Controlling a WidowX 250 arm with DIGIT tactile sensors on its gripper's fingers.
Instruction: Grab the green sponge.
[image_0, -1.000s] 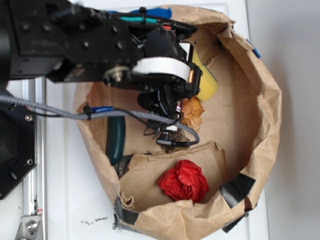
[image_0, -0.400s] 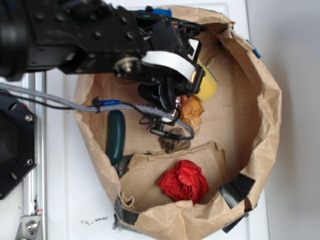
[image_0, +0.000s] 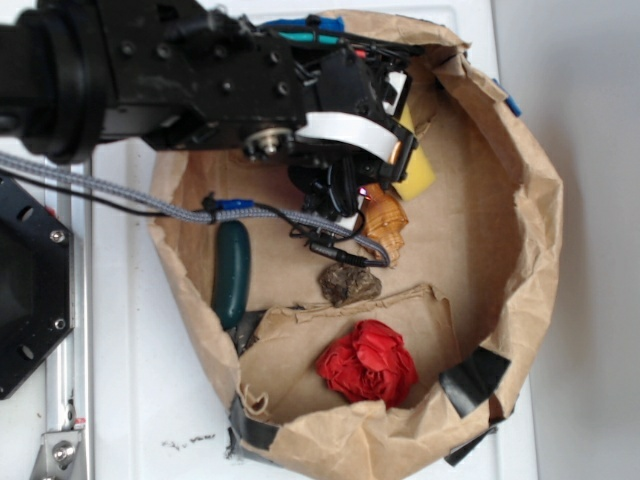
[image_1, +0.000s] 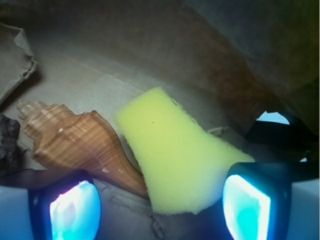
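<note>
From the exterior view, the end effector (image_0: 385, 165) hangs inside a brown paper bag (image_0: 530, 240) lying on the white bench (image_0: 130, 400). The sponge (image_0: 418, 172) shows as a yellow patch at the far right of the arm, just beside an orange-brown shell (image_0: 385, 222). A dark green cucumber (image_0: 232, 272), a dark lump (image_0: 347, 284) and a red flower (image_0: 368, 362) lie nearer, apart from it.

In the wrist view, the end effector (image_1: 160, 202) stands wide, empty, its two fingers (image_1: 247, 205) at the bottom corners. The sponge (image_1: 175, 155) lies between them, towards the right finger; the shell (image_1: 80, 142) touches or nearly touches its left edge.

This looks like the approach step. Next calls for lowering over the sponge, keeping the left finger clear of the shell, then closing.
</note>
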